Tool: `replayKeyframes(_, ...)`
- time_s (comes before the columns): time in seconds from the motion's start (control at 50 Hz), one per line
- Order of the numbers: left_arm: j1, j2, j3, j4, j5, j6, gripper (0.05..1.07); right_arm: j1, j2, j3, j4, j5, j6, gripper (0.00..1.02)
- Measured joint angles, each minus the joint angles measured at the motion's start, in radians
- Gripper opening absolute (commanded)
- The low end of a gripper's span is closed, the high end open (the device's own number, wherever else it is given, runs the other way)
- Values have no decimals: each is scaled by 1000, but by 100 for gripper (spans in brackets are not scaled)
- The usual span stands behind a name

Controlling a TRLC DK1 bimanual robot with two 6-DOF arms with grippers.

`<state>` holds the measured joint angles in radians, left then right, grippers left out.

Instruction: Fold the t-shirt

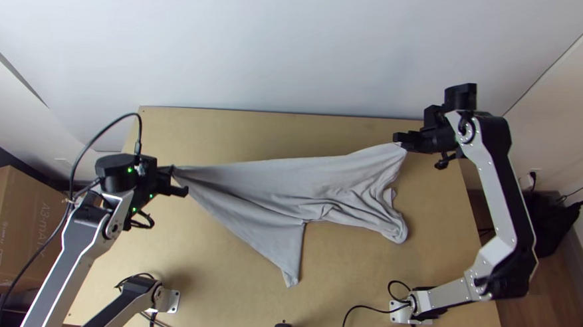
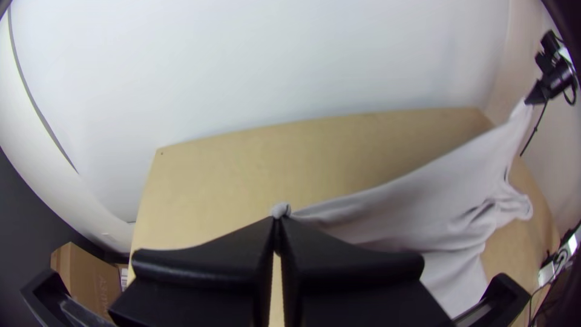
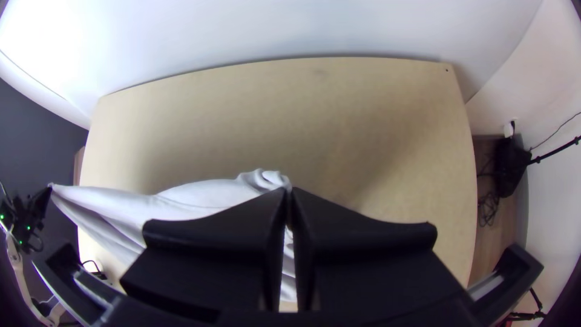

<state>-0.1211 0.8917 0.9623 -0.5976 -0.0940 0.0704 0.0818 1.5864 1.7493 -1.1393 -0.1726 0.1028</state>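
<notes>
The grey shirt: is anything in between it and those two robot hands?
Nothing visible stands between them: the left gripper and the right gripper each pinch the t-shirt directly, at opposite ends.

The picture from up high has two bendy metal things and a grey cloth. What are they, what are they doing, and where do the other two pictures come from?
They are two robot arms, silver-grey with black joints: the left arm and the right arm. Each ends in a gripper, like a hand with two wide, flat black fingers. The high picture comes from a camera above the light wooden table. The other two come from cameras on the arms' wrists. The cloth is a light grey t-shirt. The left gripper pinches one end and the right gripper pinches a corner at the other, so its far edge runs between them, with wrinkles and a loose point below.
</notes>
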Motion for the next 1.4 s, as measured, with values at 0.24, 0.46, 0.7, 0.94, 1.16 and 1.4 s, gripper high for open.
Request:
replayKeyframes(0.24, 16, 175, 251, 36, -7, -39, 8, 15, -101, 14, 44, 0, -7, 2)
replayKeyframes(0.46, 47, 351, 596, 47, -31, -98, 8, 59, -28, 311, 54, 4, -7, 2)
replayKeyframes(0.7, 51, 371, 777, 200, -87, -117, 8, 91, 6, 582, 104, 93, -60, 2)
replayKeyframes(0.94, 50, 165, 685, 288, -111, -135, 8, 180, -202, 441, 131, 93, -181, 2)
replayKeyframes(1.16, 32, -151, 584, 302, -100, -143, 8, 179, -448, 431, 158, 94, -211, 2)
replayKeyframes(1.4, 60, -417, 581, 220, -71, -150, 8, 130, -647, 433, 108, 86, -208, 2)
